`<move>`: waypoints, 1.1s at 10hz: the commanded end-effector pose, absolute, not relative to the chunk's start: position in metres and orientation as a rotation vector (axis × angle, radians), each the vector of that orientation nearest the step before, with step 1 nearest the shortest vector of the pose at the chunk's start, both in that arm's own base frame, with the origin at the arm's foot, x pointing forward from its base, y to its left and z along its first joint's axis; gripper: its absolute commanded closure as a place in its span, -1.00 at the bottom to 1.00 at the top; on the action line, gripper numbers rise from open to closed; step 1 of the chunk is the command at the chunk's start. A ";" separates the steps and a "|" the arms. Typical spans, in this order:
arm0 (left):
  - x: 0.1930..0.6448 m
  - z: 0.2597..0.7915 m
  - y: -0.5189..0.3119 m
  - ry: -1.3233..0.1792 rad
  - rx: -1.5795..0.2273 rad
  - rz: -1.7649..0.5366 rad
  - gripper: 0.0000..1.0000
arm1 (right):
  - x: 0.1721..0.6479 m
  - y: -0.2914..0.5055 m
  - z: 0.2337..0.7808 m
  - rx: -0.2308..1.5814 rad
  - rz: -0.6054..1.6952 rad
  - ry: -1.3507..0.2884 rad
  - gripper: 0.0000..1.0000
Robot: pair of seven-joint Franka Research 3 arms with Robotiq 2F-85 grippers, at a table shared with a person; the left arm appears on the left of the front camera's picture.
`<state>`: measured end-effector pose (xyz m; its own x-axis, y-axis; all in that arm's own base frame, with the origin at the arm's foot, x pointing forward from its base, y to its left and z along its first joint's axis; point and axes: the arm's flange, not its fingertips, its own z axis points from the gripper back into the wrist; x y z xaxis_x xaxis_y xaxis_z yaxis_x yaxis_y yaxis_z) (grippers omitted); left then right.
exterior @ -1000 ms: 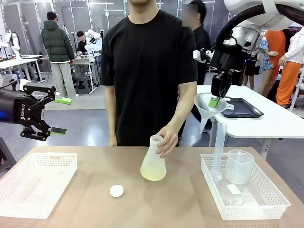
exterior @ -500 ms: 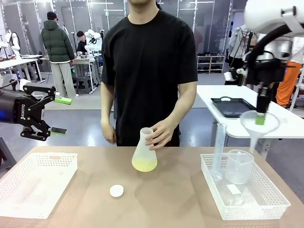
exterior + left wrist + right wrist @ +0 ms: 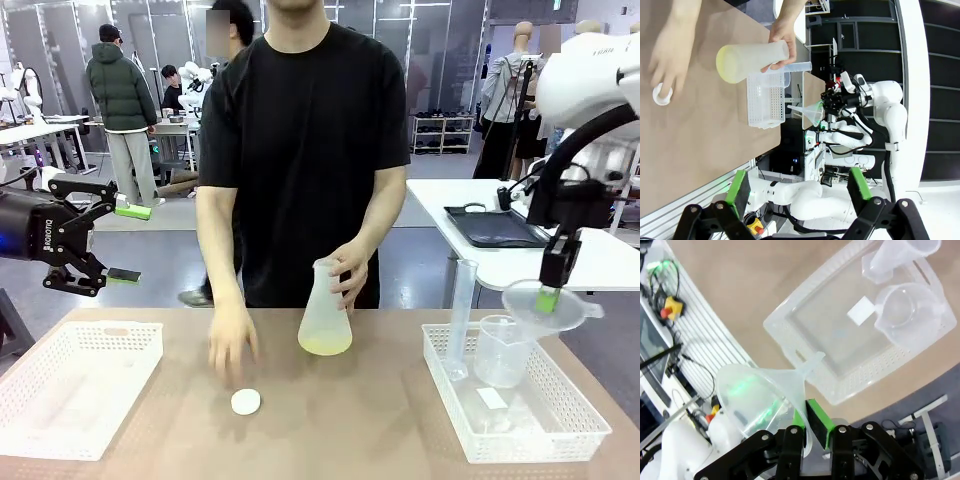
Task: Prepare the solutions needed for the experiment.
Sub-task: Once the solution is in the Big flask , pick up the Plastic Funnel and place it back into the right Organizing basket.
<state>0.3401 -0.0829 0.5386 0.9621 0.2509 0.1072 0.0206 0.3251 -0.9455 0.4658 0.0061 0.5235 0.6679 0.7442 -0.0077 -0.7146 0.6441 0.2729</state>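
**Bench holdings: solution-preparation set**

We enter first the brown table [image 3: 380, 420], filling the lower frame. At lower left sits a white basket [image 3: 110, 327]. Its twin [image 3: 540, 452] at lower right keeps a graduated cylinder [image 3: 461, 320] and a beaker [image 3: 502, 350] upright and corralled.

At centre is a conical flask [image 3: 325, 300], with the yellow-green solution [image 3: 325, 345] pooled in its base. The person's left hand [image 3: 350, 275] grips the neck, likely against tipping.

At mid-left the left gripper [image 3: 128, 243] hangs with fingers spread, carrying nothing. At mid-right the right gripper [image 3: 547, 297] pinches a funnel [image 3: 575, 312] by its rim above the lower-right basket. We judge it is kept ready for pouring or for stowing.

Smallest is a white cap [image 3: 245, 402] at lower centre, with the person's right hand [image 3: 232, 345] just over it.
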 end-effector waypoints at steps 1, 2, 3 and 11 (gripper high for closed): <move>0.340 0.540 -0.087 -0.246 -1.264 0.160 -1.00 | 0.477 0.015 0.503 0.239 0.759 0.124 0.87; 0.340 0.540 -0.087 -0.246 -1.264 0.160 -1.00 | 0.478 0.018 0.494 0.241 0.746 0.133 0.87; 0.340 0.540 -0.087 -0.246 -1.264 0.160 -1.00 | 0.479 0.019 0.486 0.236 0.722 0.143 0.87; 0.340 0.540 -0.087 -0.246 -1.264 0.160 -1.00 | 0.484 0.017 0.453 0.262 0.616 0.194 0.13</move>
